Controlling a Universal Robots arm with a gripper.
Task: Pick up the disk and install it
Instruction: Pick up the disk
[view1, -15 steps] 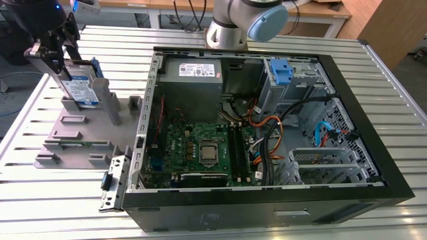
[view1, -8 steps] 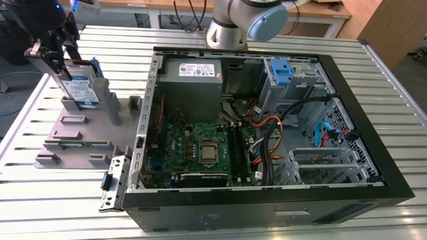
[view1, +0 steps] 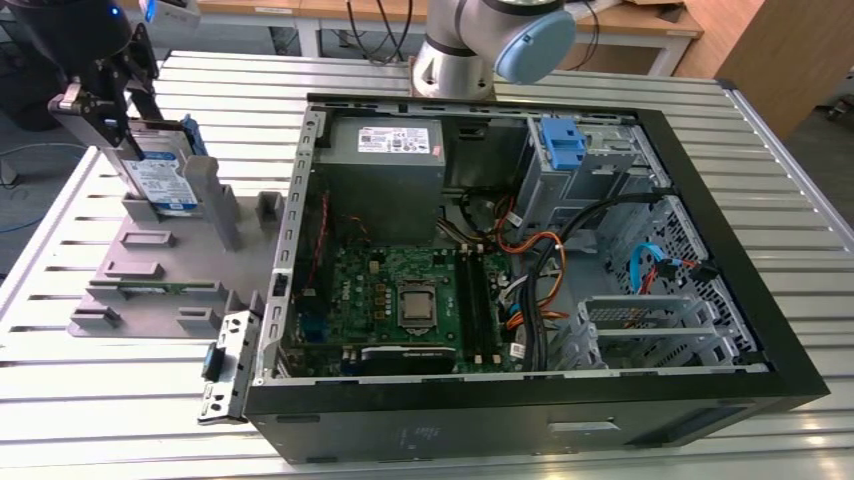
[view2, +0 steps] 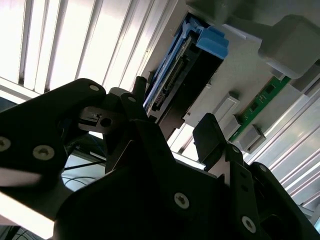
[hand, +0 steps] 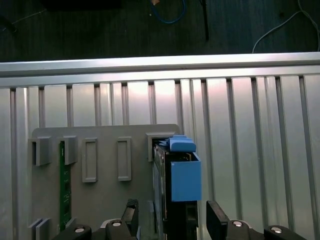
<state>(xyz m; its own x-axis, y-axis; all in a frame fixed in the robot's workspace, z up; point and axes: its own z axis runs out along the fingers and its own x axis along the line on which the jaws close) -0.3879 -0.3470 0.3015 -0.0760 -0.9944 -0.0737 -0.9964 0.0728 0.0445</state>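
Disk (hand: 182, 182) stands between the two fingers (hand: 131, 216) of your claw (hand: 173, 219), which is spread wide around it. In the first wrist view a sliver of gap shows on each side, so I judge it is straddling the drive, not pinching it. The drive is on edge, upright in a slot of the grey holder (view1: 147, 250), with its blue frame (view2: 212, 40) wrapped round the silver body and its labelled face showing in the exterior view. Expect a stiff, dense little slab, heavy for its size, with smooth metal faces that could slide in a weak pinch. It is probably sensitive to shock too, so a knock or a drop would likely hurt it. The broad flat faces look like the place to take hold, squarely, since the blue plastic will probably flex. The connector edge (view2: 167, 87) seen in the second wrist view is best left untouched. A green memory stick (hand: 64, 185) also sits in the holder, a few slots away from the disk. On the exterior view's right of the holder lies the open computer case (view1: 747, 330). Inside it are a grey power box (view1: 387, 140) and, near that, a bay holding a bare blue bracket (view1: 567, 140). All of this rests on the slatted table (view1: 240, 75).
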